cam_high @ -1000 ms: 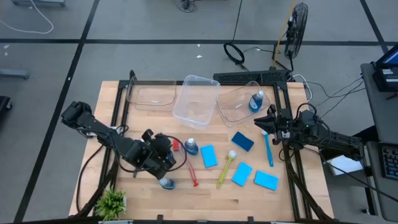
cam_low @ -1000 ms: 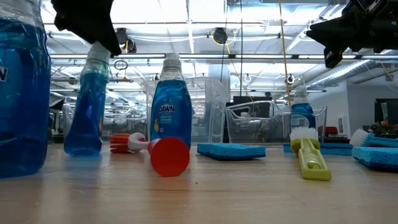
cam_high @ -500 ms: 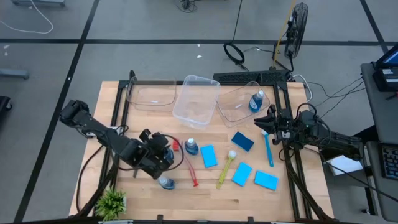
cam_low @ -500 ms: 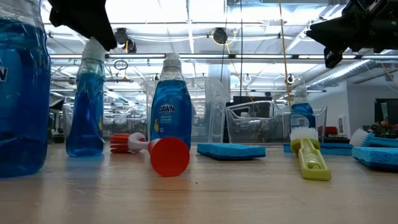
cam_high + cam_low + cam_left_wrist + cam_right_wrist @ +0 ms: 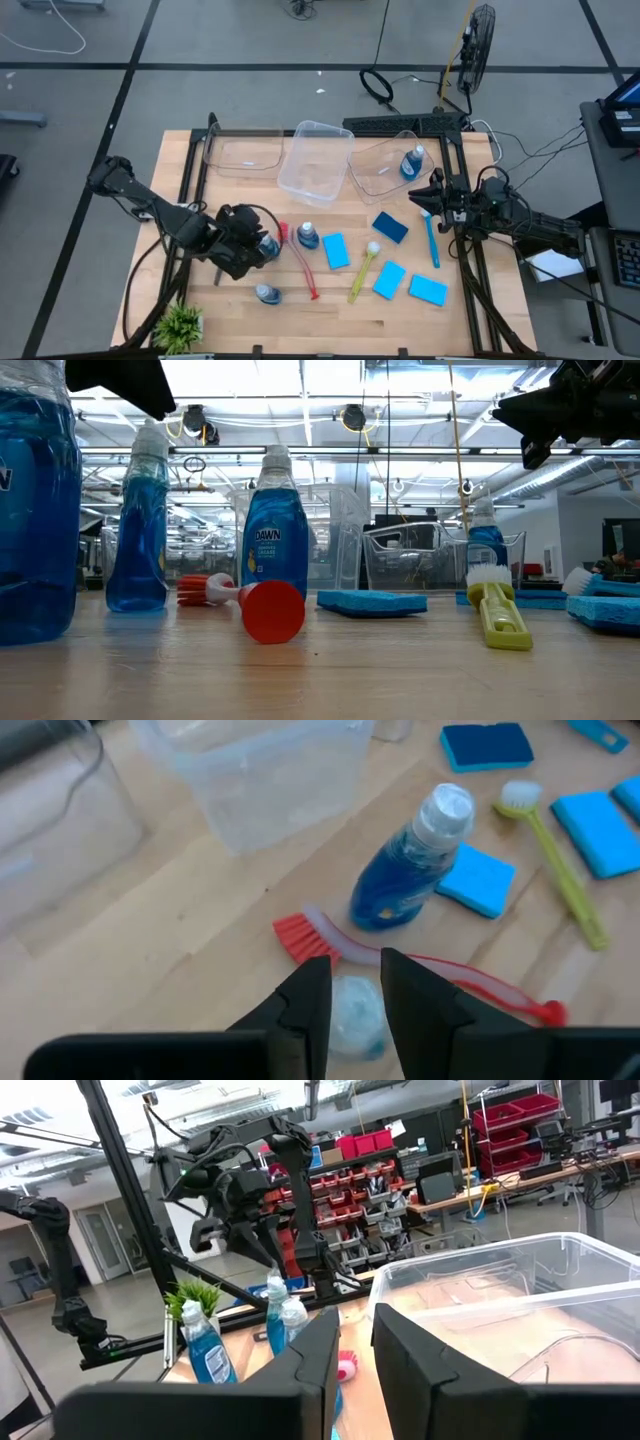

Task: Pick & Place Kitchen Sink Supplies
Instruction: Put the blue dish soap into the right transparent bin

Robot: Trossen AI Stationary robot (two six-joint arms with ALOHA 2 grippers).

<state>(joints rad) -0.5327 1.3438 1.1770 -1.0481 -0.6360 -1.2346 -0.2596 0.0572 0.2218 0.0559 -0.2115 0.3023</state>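
Left gripper (image 5: 355, 970), fingers set a narrow gap apart and holding nothing, hangs directly over an upright bottle (image 5: 355, 1020) of blue liquid. The cap shows in the gap between the fingers, and the low view shows the gripper clear above it. The bottle's long axis is vertical, in line with a straight descent. The red brush (image 5: 300, 935) lies just beyond the bottle. Right gripper (image 5: 425, 195), likewise narrowly parted and empty, waits well apart across the table, so the left arm is judged the nearer.
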